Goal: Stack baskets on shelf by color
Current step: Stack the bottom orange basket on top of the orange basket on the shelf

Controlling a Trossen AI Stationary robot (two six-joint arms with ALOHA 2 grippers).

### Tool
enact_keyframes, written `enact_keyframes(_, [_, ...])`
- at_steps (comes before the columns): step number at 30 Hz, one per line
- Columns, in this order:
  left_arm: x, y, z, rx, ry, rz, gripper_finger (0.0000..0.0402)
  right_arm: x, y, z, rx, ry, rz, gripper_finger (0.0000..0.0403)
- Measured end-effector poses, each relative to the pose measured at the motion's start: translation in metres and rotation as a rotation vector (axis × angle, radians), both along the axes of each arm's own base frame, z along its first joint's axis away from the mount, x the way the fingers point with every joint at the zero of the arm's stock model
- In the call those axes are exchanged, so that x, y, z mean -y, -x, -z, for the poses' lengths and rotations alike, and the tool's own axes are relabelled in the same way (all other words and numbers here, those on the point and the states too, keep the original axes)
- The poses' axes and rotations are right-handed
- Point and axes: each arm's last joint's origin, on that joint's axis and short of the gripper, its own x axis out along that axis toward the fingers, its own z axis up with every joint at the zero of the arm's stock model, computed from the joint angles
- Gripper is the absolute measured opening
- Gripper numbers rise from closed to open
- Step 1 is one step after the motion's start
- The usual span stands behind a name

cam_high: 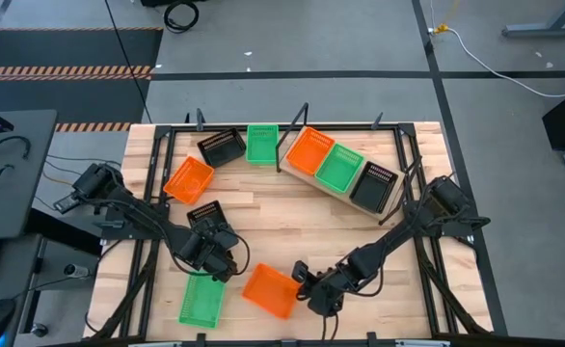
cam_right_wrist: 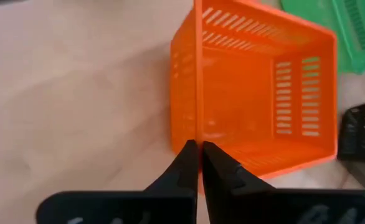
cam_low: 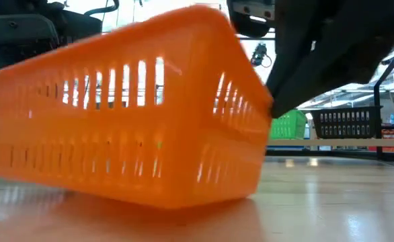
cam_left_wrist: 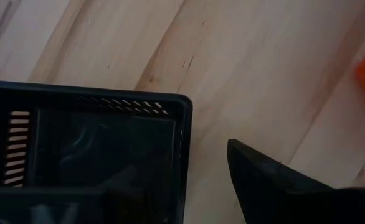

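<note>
Your right gripper (cam_right_wrist: pixel 199 155) is pinched onto the wall of the orange basket (cam_high: pixel 269 290) by the table's (cam_high: pixel 282 217) front edge, tipping it up. A green basket (cam_high: pixel 202 299) lies beside it. The left gripper (cam_high: pixel 215 253) straddles a black basket (cam_left_wrist: pixel 83 155), fingers spread, mostly hidden. Three baskets fill the shelf (cam_high: pixel 302 176) back right.
</note>
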Motion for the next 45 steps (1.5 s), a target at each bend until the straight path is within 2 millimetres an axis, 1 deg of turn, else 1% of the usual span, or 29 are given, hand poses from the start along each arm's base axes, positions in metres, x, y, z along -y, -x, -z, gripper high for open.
enact_keyframes(3, [0.0,0.0,0.0,0.0,0.0,0.0,0.0165,0.004,-0.001,0.0,0.021,0.042,0.046,0.0016])
enact_keyframes(6, [0.0,0.0,0.0,0.0,0.001,-0.001,0.0165,0.007,-0.001,0.0,0.035,0.083,0.118,0.0008])
enact_keyframes(9, [0.0,0.0,0.0,0.0,0.001,-0.002,0.0164,0.015,0.0,0.001,0.01,0.086,0.23,0.0007])
enact_keyframes(15, [0.0,0.0,0.0,0.001,0.001,-0.002,0.0165,0.046,0.0,0.002,-0.093,-0.002,0.56,0.0007])
enact_keyframes(18, [0.0,0.0,0.0,0.003,0.001,-0.002,0.0164,0.06,-0.003,0.003,-0.118,-0.041,0.678,0.0007])
enact_keyframes(21, [0.0,0.0,0.0,0.005,0.001,-0.002,0.0165,0.07,-0.008,0.001,-0.107,-0.068,0.719,0.001])
enact_keyframes(25, [0.001,-0.001,0.0,0.009,0.004,-0.002,0.0165,0.079,-0.015,-0.006,-0.058,-0.075,0.717,0.0023])
enact_keyframes(30, [0.003,-0.001,0.0,0.023,0.008,0.005,0.0165,0.083,-0.031,-0.028,0.033,-0.114,0.744,0.0062])
enact_keyframes(34, [0.007,-0.004,-0.002,0.064,0.032,0.017,0.0164,0.084,-0.037,-0.042,0.062,-0.104,0.751,0.0098])
enact_keyframes(36, [0.011,-0.009,-0.008,0.103,0.048,0.054,0.0165,0.085,-0.034,-0.048,0.057,-0.061,0.764,0.0114])
enact_keyframes(40, [0.018,-0.02,-0.026,0.17,0.046,0.114,0.0165,0.083,-0.023,-0.06,0.048,-0.047,0.8,0.014])
enact_keyframes(43, [0.018,-0.03,-0.041,0.233,-0.008,0.153,0.0165,0.08,-0.007,-0.067,0.001,-0.053,0.845,0.0152])
enact_keyframes(45, [0.014,-0.036,-0.046,0.264,-0.027,0.179,0.0165,0.079,0.005,-0.072,-0.038,-0.051,0.89,0.0156])
